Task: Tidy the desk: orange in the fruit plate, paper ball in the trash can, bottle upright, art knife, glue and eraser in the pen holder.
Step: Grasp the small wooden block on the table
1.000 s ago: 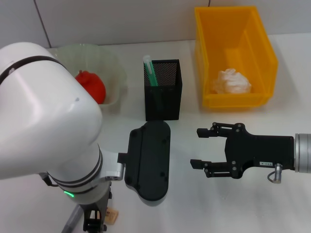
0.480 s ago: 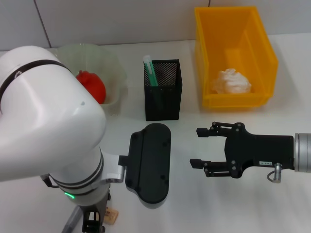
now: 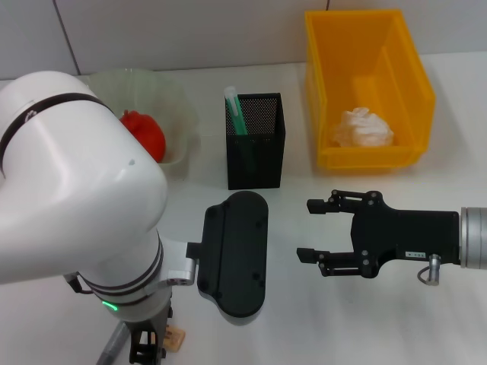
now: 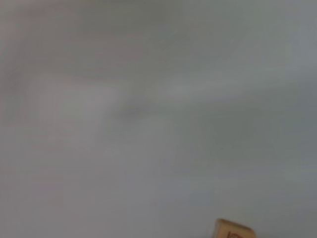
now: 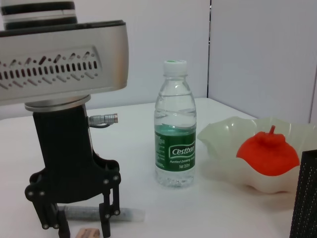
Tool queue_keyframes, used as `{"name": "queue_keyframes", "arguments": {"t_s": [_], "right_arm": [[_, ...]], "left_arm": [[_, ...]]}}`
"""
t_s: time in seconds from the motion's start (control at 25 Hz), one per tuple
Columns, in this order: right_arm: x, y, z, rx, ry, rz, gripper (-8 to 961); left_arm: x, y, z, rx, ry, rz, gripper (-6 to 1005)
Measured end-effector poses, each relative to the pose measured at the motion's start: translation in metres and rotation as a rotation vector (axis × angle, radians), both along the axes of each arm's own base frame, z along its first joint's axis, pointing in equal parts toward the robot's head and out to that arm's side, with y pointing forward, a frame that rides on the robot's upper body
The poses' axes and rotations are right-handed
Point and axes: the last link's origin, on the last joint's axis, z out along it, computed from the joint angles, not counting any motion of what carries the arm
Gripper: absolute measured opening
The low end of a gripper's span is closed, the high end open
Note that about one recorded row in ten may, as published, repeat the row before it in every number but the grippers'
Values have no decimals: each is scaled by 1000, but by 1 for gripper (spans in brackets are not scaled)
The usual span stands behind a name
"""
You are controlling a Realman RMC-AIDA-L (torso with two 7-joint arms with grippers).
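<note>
My left gripper (image 5: 77, 220) stands open, fingertips down on the table, at the near left under the big white arm (image 3: 76, 198). The tan eraser (image 5: 88, 232) lies on the table between its fingers (image 5: 106, 215); it also shows as the eraser (image 3: 175, 338) and the eraser (image 4: 233, 230). A grey stick (image 5: 124, 214), art knife or glue, lies just behind. The bottle (image 5: 175, 126) stands upright. The orange (image 3: 144, 133) sits in the fruit plate (image 3: 163, 91). The paper ball (image 3: 364, 128) lies in the trash can (image 3: 411, 68). The pen holder (image 3: 256, 144) holds a green-white stick (image 3: 233, 106). My right gripper (image 3: 307, 230) hovers open and empty.
The left arm's black wrist housing (image 3: 232, 255) hangs over the table in front of the pen holder. A white wall runs along the far table edge. The bottle is hidden behind the left arm in the head view.
The left arm has shifted slightly, its black wrist housing a little lower and to the right. The right arm has not moved.
</note>
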Motion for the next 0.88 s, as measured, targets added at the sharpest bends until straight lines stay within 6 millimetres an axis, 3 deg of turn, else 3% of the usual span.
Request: {"name": "queue_keyframes", "arguments": {"t_s": [0.28,0.88], "right_arm": [[0,0,0,2,0,-2,763],[0,1,1,11,5,-6,763]], "left_arm": [[1,0,0,0,-1,-3,496],[2,1,-3,-15,-2,4,499]]}}
